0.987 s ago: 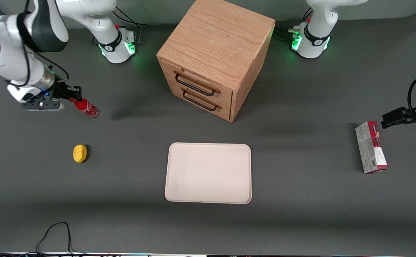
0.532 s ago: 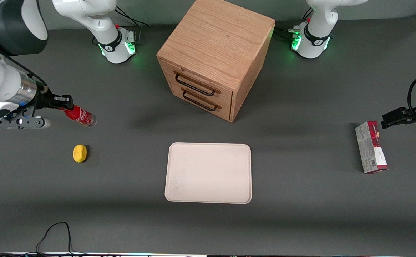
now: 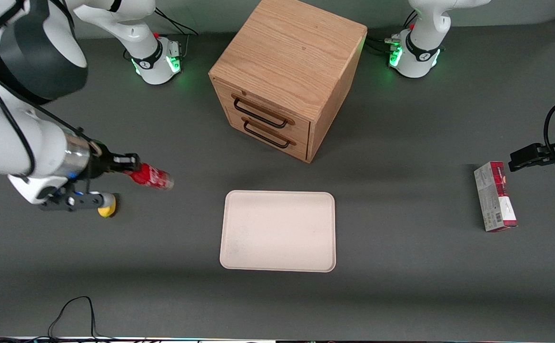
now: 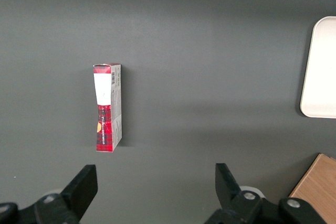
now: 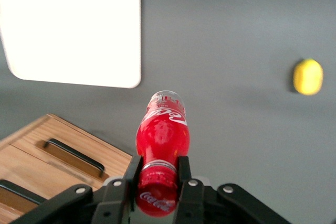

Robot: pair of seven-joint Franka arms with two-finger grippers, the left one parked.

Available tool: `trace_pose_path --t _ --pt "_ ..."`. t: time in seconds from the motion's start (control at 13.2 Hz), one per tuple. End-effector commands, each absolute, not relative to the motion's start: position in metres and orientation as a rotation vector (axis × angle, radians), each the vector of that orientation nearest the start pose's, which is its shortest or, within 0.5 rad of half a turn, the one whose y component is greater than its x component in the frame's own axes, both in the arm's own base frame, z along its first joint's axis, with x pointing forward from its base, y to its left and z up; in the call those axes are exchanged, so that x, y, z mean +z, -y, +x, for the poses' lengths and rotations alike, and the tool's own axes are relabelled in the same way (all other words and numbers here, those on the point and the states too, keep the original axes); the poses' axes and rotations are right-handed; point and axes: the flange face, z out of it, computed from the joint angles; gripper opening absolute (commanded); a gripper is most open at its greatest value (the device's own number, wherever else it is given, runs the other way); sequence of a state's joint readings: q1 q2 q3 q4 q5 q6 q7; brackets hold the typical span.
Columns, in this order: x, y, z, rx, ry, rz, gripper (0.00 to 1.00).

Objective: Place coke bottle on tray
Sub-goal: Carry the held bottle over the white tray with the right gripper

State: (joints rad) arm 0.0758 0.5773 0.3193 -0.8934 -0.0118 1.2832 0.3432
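My right gripper (image 3: 132,169) is shut on the red cap and neck of the coke bottle (image 3: 153,177) and holds it in the air above the table, base pointing toward the tray. In the right wrist view the fingers (image 5: 131,174) clamp the bottle (image 5: 163,135) at its neck, its clear base away from the camera. The cream-white tray (image 3: 278,231) lies flat in front of the wooden drawer cabinet, nearer the front camera, and holds nothing. It also shows in the right wrist view (image 5: 73,30). The bottle is a short way off the tray, toward the working arm's end.
A wooden two-drawer cabinet (image 3: 287,76) stands at the table's middle, farther from the front camera than the tray. A yellow lemon-like object (image 3: 107,208) lies partly under my wrist. A red-and-grey carton (image 3: 495,196) lies toward the parked arm's end. A black cable (image 3: 75,309) loops at the table's near edge.
My right gripper has carried the bottle nearer the front camera and sideways toward the tray, from near the table's end to above the lemon.
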Motion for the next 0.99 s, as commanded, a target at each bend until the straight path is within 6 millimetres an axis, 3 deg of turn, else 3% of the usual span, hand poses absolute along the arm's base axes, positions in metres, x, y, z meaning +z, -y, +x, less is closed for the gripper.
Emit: trace_pose_path --t 0.0,0.3,0.46,0.91 --pt "0.537 -0.238 0.676 0.185 0.076 -3.012 0.00" --pt "0.455 -0.313 0.694 0.024 0.135 -3.076 0.00" --pt "0.423 -0.331 0.699 -0.019 0.167 -3.073 0.00" --pt "0.344 -0.339 0.711 -0.079 0.203 -3.100 0.00"
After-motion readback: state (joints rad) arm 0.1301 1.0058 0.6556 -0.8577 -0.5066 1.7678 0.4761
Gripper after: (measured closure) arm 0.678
